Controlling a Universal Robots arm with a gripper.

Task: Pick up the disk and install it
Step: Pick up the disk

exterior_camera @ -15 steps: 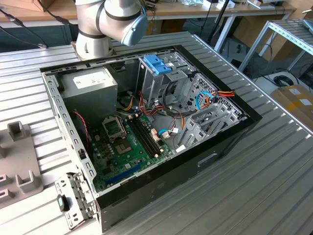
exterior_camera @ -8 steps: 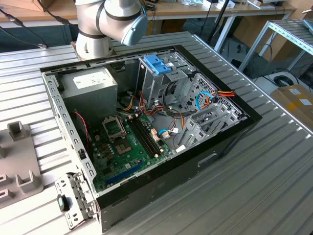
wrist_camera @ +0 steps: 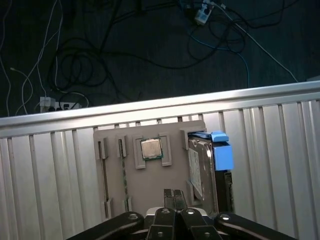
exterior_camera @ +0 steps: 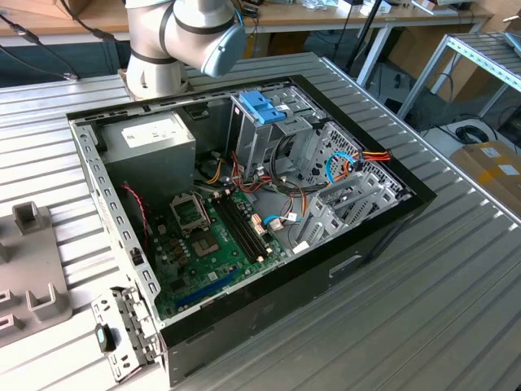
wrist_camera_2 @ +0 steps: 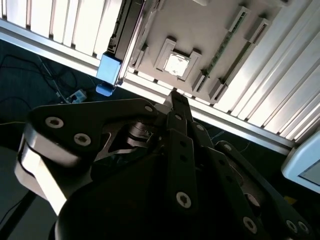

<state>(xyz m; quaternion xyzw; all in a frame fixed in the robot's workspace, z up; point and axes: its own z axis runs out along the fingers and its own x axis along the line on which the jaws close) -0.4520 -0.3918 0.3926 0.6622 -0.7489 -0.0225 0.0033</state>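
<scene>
Though the grey fixture tray (exterior_camera: pixel 47 269) sits at the exterior view's left of the open computer case (exterior_camera: pixel 269 305), its load reads best in the first wrist view. Two memory sticks (wrist_camera: pixel 103 170) stand in their slots, then comes a processor chip (wrist_camera: pixel 151 148), then the disk (wrist_camera: pixel 202 170), which stands on one long edge in the slot beside the chip. Above the tray hangs the gripper (wrist_camera: pixel 173 194), near the disk but apart from it, its fingers pressed together with nothing between them.

The disk's long axis runs along the slats of the table (wrist_camera: pixel 50 175). Its light-blue carrier (wrist_camera: pixel 221 152) end points toward the table's edge rail, and its labelled face is turned to the chip. It looks stiff, dense and smooth-sided, and is likely shock-sensitive. Pinching the two broad metal faces at mid-length seems safer than gripping the plastic carrier.
</scene>
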